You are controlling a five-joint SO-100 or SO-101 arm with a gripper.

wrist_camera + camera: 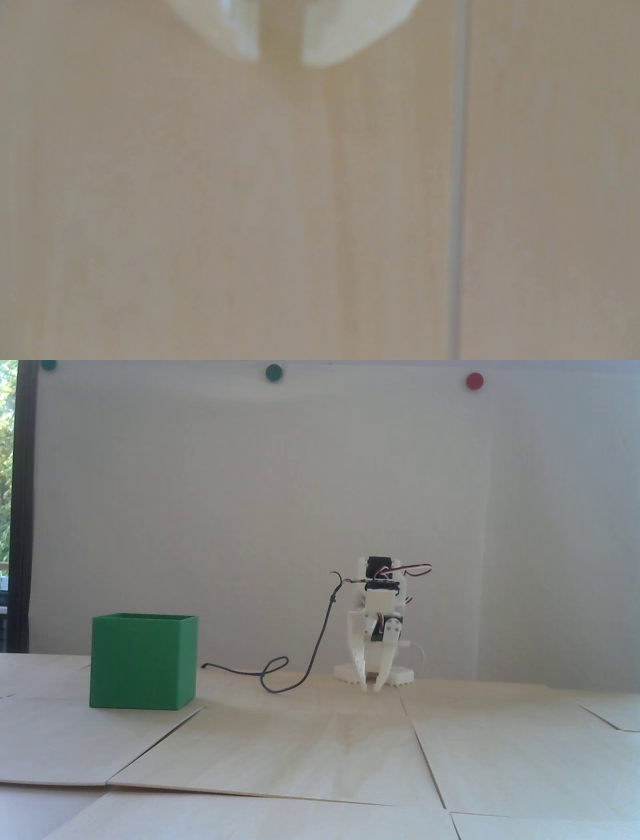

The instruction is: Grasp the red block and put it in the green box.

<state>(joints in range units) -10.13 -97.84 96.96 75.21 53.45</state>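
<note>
The green box [142, 662] stands open-topped on the wooden table at the left of the fixed view. The red block shows in neither view. My white gripper [370, 689] hangs at a tilt at the middle, well right of the box, its tips just above the table in front of the arm's base. In the wrist view the two blurred fingertips [239, 38] enter from the top edge. A narrow gap shows at the gripper [280, 60], with bare wood and nothing held between the tips.
A dark cable [300, 680] loops across the table between the box and the arm. The table is made of light wooden panels with seams [457, 173]. A red dot [474, 380] and a green dot [273, 372] are stuck high on the white wall.
</note>
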